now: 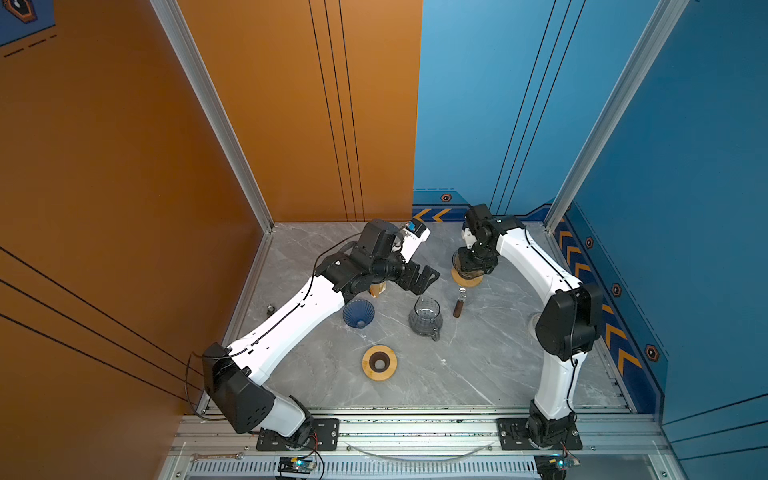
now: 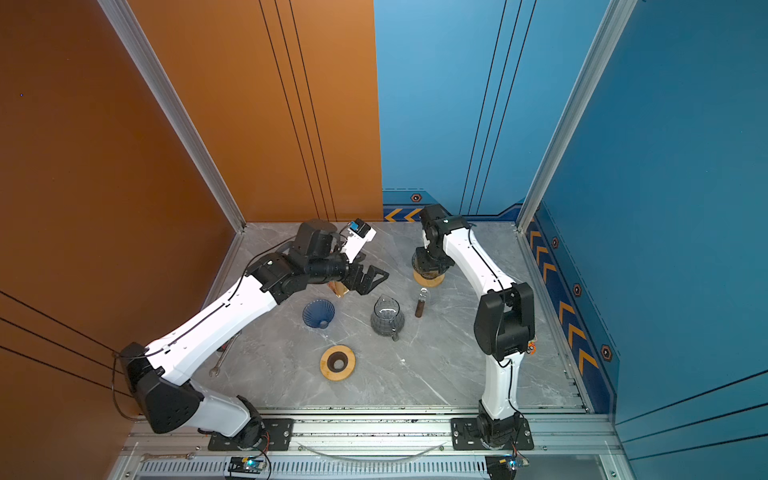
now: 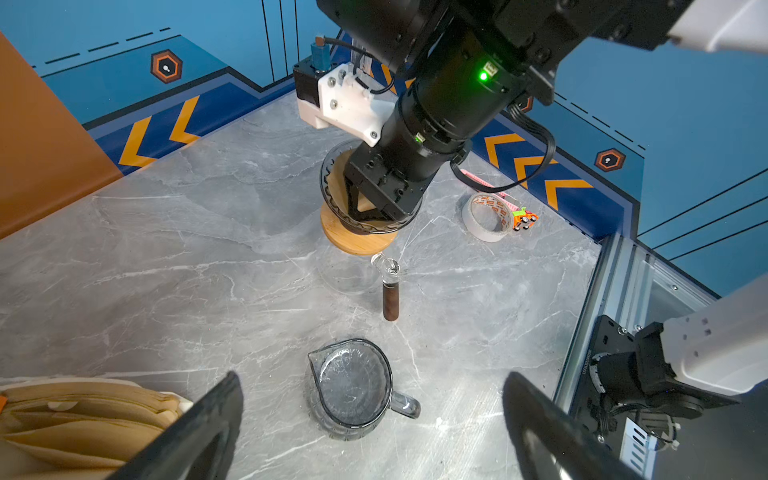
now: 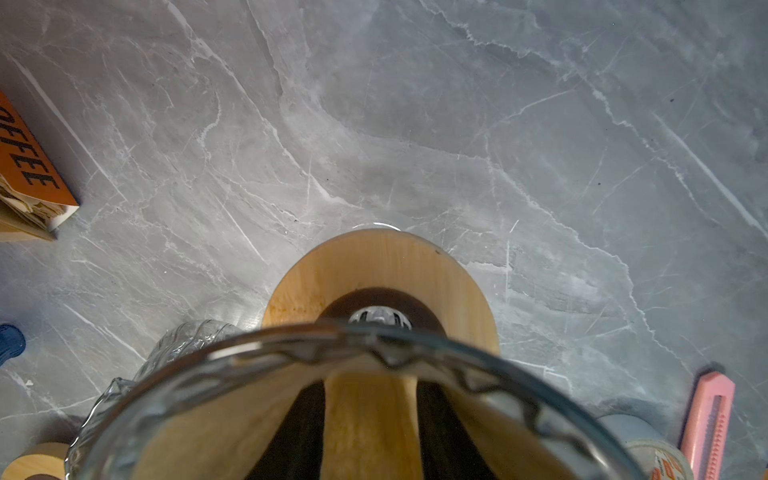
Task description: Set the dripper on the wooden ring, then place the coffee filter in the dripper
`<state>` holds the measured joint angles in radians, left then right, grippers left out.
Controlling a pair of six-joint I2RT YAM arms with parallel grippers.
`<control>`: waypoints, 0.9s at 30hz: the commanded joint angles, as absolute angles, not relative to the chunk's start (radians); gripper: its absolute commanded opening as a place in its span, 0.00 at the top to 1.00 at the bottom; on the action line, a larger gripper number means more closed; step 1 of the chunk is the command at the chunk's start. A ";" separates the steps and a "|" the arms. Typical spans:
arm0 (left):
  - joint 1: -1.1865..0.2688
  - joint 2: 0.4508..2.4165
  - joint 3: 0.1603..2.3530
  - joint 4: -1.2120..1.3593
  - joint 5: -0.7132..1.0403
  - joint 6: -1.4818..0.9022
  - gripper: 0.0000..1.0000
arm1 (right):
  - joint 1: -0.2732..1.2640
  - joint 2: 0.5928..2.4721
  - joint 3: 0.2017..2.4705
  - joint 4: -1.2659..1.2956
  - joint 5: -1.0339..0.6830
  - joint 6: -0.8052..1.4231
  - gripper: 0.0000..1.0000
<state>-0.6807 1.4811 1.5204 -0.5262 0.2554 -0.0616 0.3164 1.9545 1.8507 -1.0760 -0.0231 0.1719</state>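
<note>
Right end effector (image 3: 368, 205) reaches straight down into the glass dripper (image 3: 328, 183), fingers partly apart. The coffee filter (image 4: 216, 436) lines the cone around and beneath them, and I cannot tell whether they pinch paper. My left end effector (image 1: 422, 279) hangs wide open, well apart sideways, so I judge the seating falls to the right arm.

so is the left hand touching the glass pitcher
Apart. In a top view the left hand hangs open; the left wrist view shows bare table all round the glass pitcher, clear of both fingers.
</note>
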 commanded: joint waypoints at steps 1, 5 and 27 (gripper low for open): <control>-0.676 1.461 1.516 -0.512 0.276 -0.069 0.02 | 0.324 1.968 1.838 -1.069 -0.030 0.155 0.65; -0.676 1.462 1.516 -0.512 0.274 -0.069 0.02 | 0.324 1.962 1.838 -1.068 -0.028 0.155 0.66; -0.680 1.461 1.516 -0.512 0.273 -0.071 0.02 | 0.319 1.846 1.872 -1.086 -0.015 0.165 0.70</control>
